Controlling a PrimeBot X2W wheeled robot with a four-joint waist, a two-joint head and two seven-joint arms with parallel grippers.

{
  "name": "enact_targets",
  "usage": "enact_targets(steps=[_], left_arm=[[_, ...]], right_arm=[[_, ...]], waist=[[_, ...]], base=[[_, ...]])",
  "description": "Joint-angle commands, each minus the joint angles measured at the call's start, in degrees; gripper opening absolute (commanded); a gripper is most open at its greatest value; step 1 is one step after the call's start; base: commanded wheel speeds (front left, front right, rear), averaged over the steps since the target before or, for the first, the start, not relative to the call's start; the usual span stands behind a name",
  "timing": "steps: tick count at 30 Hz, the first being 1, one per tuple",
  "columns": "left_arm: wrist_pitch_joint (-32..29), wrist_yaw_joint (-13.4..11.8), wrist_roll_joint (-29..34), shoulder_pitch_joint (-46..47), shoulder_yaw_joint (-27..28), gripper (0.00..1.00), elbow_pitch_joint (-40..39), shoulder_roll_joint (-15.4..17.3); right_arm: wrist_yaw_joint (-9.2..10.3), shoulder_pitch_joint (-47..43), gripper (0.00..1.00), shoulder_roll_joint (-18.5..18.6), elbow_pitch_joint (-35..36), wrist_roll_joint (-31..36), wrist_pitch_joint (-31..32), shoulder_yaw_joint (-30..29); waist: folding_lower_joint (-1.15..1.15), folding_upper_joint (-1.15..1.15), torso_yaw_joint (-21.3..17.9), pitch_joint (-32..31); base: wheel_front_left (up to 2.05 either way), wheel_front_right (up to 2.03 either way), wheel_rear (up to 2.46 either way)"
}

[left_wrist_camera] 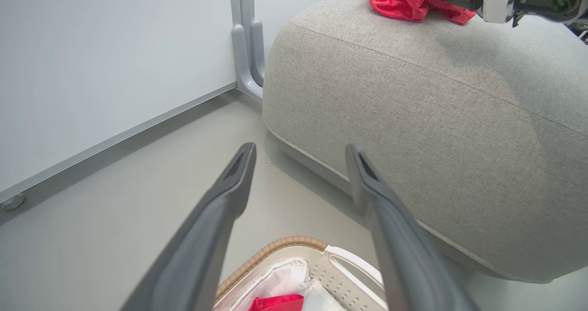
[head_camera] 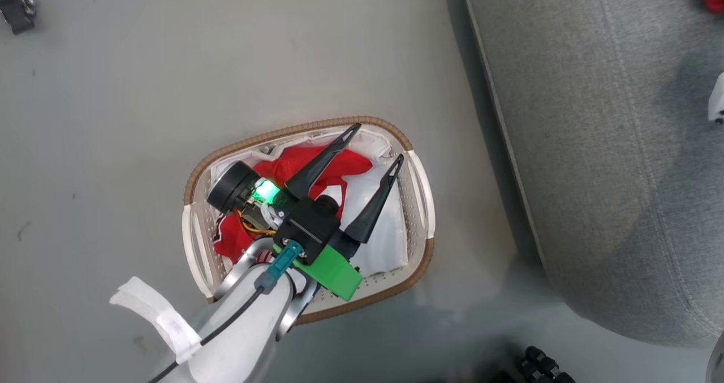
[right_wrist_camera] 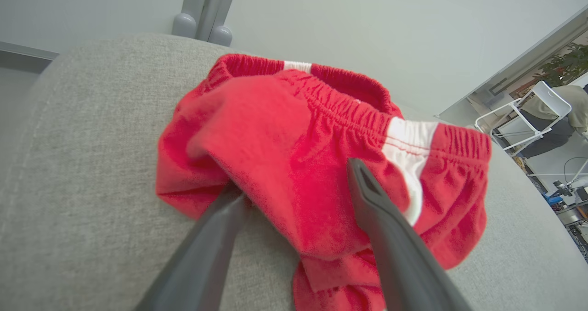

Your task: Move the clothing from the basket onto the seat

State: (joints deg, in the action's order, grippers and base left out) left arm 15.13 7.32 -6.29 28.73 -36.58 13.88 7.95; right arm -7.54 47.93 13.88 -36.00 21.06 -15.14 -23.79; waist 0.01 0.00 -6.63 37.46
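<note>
Down close, the left pincer [head_camera: 380,141] hangs wide apart over the oval white perforated basket with brown woven rim [head_camera: 195,253] on the floor [head_camera: 113,117], bright red white-trimmed clothing [head_camera: 229,241] inside. Farther right, on the big grey fabric sofa seat [right_wrist_camera: 69,164], the right pincer [right_wrist_camera: 296,178] stands spread across another red garment [right_wrist_camera: 275,132].
</note>
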Motion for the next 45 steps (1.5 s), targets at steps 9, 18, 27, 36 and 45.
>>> enact_targets(steps=[9, 18, 27, 36, 45], left_arm=[[0.0, -0.3, -2.9, -3.3, 5.7, 1.00, 0.5, -1.2], [0.0, -1.3, -5.3, -8.7, 14.8, 1.00, 0.4, -2.7], [0.0, -1.7, -5.7, -16.7, 24.6, 1.00, -0.4, -4.2], [0.0, -1.9, -5.9, -22.9, 31.8, 1.00, -0.7, -4.9], [0.0, -2.0, -7.6, -28.4, 33.6, 1.00, -0.4, -5.1]], right_arm=[[0.10, -6.9, 1.00, -2.0, 1.0, -2.6, 0.0, 3.2], [0.10, -10.3, 1.00, -4.4, 3.0, -6.0, 0.0, 8.1], [0.10, -14.6, 1.00, -8.0, 9.2, -11.7, 0.0, 14.0], [0.09, -23.0, 1.00, -10.8, 14.2, -18.5, 0.0, 19.9], [0.09, -30.8, 1.00, -10.9, 16.9, -25.2, 0.0, 28.5]], waist=[[-0.01, 0.00, -1.3, -10.8], [-0.01, 0.00, 0.2, -20.9], [-0.01, 0.00, 2.9, -27.7], [-0.01, 0.00, 5.3, -31.2], [-0.01, 0.00, 6.6, -33.2]], base=[[0.00, 0.00, 0.00], [0.00, 0.00, 0.00], [0.00, 0.00, 0.00], [0.00, 0.00, 0.00], [0.00, 0.00, 0.00]])
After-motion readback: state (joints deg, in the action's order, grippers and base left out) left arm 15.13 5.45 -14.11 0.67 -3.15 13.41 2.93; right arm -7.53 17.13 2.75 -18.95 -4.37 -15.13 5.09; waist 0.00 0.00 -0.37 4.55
